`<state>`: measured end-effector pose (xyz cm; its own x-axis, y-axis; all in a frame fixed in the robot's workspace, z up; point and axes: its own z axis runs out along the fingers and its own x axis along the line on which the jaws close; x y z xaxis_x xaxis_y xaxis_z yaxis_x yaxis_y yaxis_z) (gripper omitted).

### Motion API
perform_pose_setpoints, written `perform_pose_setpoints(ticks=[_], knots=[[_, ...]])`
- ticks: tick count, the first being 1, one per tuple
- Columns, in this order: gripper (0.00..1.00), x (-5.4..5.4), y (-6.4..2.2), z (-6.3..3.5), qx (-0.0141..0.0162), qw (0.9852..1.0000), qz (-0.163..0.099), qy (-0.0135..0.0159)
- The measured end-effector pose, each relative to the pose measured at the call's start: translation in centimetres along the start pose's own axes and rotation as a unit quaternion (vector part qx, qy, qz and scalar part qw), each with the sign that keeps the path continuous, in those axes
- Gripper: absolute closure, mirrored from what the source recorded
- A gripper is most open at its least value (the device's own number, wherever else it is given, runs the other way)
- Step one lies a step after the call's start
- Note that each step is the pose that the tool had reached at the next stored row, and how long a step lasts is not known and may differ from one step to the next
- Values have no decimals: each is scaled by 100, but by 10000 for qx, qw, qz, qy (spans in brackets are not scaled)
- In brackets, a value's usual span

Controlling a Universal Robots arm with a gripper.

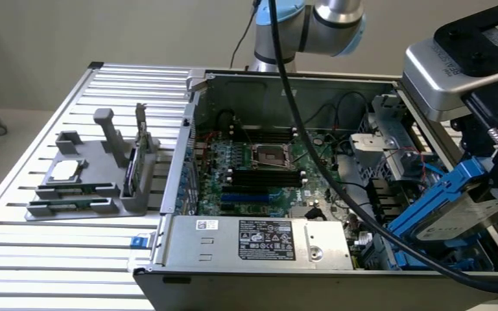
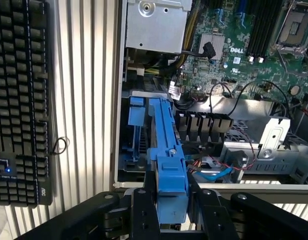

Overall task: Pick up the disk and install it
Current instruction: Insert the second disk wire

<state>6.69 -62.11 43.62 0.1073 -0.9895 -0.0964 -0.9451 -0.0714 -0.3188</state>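
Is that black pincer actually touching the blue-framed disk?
Touching. In the wrist view the pincer has its two black fingers pressed against both sides of the disk, with no gap showing.

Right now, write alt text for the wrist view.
The gripper holds the disk edge-up by its blue carrier, over the drive bay of an open computer case. Green motherboard lies beyond; a black keyboard rests on the slatted table outside the case.

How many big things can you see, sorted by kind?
Open grey computer cases: 1
Silver-grey disks in blue plastic rails, gripped by the black gripper: 1
Grey plastic parts stands: 1
Black keyboards: 1
Robot arms: 1
Total: 5
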Motion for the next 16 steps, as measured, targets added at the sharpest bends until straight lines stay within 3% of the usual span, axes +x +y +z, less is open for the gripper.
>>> perform_pose_setpoints(ticks=[3,7,8,14,16], knots=[[66,0,1,-1,19,10000,-15,49],[66,0,3,-1,75,9999,-46,126],[66,0,3,-1,107,9998,-57,152],[66,-2,17,14,405,9987,-133,295],[66,-2,30,20,482,9981,-155,337]])
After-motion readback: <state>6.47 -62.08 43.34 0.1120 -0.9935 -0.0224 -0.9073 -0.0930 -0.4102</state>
